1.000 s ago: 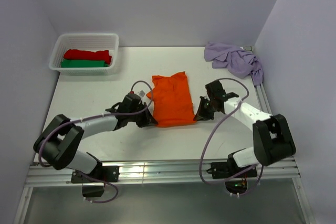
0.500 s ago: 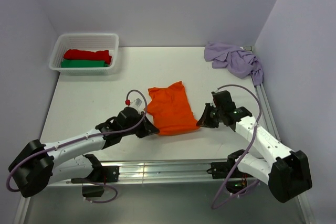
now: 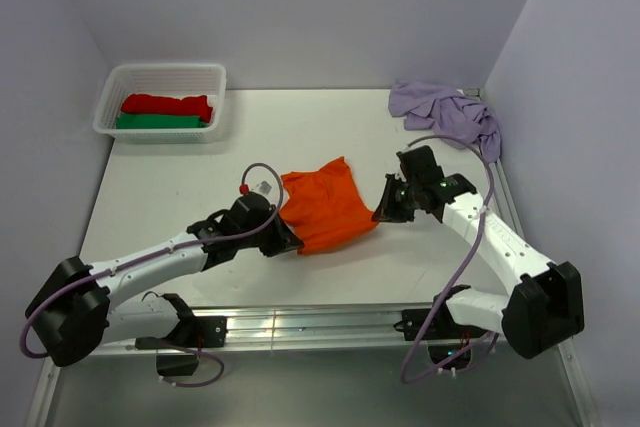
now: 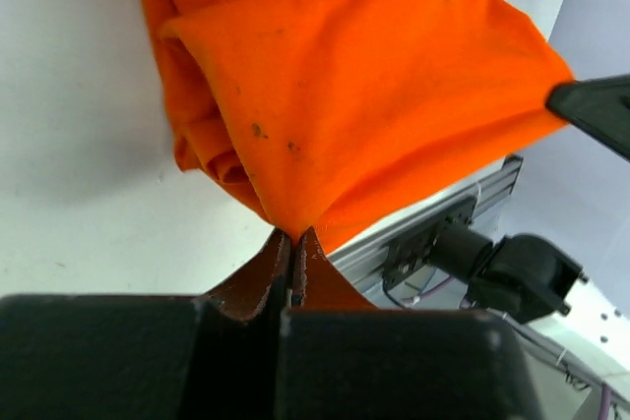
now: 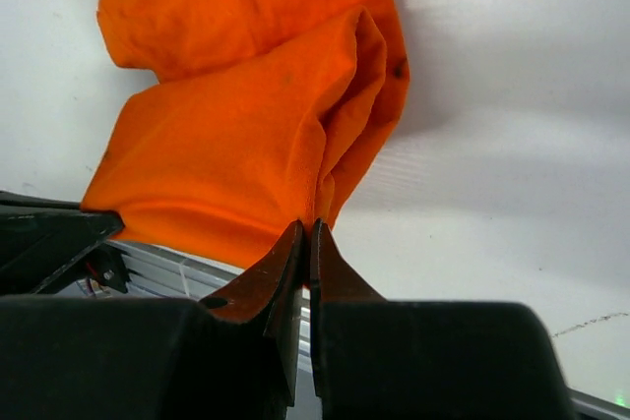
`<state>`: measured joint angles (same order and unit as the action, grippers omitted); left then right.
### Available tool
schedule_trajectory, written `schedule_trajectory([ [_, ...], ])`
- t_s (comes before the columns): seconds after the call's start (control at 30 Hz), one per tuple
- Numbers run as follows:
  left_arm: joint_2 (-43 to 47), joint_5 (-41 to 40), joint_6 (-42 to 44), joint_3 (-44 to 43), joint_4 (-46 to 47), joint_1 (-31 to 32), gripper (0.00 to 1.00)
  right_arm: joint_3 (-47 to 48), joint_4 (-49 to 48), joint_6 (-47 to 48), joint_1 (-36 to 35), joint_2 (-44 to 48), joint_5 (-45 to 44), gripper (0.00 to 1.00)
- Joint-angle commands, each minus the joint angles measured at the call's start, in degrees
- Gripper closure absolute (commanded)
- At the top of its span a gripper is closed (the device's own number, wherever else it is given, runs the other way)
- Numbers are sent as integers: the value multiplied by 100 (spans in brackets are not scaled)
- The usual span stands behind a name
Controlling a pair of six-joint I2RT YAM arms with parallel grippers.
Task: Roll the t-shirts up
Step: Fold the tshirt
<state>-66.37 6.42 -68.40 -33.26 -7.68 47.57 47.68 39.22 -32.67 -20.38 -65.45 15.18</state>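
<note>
The orange t-shirt lies folded in the middle of the table, its near edge raised off the surface. My left gripper is shut on the shirt's near left corner. My right gripper is shut on the near right corner. The cloth stretches taut between the two grips, and its far part rests on the table. The lilac t-shirt lies crumpled in the far right corner, away from both grippers.
A white basket at the far left holds a red roll and a green roll. The aluminium rail runs along the near edge. Walls close in left, right and behind.
Both grippers have lifted the shirt's near edge. The arms have risen. Both grips stayed shut.
</note>
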Motion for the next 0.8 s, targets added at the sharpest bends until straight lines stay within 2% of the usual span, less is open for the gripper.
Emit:
schedule_trajectory([
  [0.0,-157,184,63,-348,-181,-274,100,610,165,252,8,-326,-217,100],
  [0.27,-674,878,626,-963,-330,-1363,100,1743,217,410,78,-1328,-147,100],
  [0.77,-2669,1862,1268,-2062,-199,-2471,100,3580,77,498,289,-3517,108,100],
])
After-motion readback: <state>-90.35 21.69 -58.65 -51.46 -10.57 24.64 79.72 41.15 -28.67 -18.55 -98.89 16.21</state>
